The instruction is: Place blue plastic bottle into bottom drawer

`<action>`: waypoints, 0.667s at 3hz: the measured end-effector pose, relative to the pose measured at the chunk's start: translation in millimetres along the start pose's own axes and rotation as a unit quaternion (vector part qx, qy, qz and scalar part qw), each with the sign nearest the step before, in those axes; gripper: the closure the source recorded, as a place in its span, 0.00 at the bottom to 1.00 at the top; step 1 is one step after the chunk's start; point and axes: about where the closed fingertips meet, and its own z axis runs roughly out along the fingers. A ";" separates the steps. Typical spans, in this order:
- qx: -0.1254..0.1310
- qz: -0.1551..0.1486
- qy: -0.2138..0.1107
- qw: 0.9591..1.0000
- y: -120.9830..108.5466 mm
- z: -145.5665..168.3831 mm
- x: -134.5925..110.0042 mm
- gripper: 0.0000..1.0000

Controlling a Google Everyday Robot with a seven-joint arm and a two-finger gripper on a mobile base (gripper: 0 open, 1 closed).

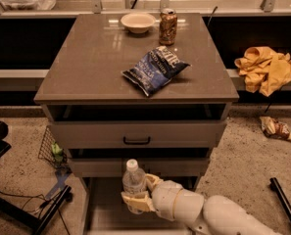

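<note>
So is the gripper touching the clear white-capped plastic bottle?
Touching. The camera view shows the gripper, low centre, clasping the clear plastic bottle above the bottom drawer.

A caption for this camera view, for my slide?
The tool holds the blue plastic bottle upright over the open bottom drawer.

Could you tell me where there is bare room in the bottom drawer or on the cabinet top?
The hand holds the bottle over the bottom drawer, whose floor left of it is bare. The top is free left of the bowl and chip bag; near the can it is crowded.
</note>
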 end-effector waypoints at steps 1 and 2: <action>-0.011 -0.028 -0.006 1.000 -10.7 12.0 50.0 1.00; -0.054 -0.054 -0.009 0.997 -19.3 28.3 108.2 1.00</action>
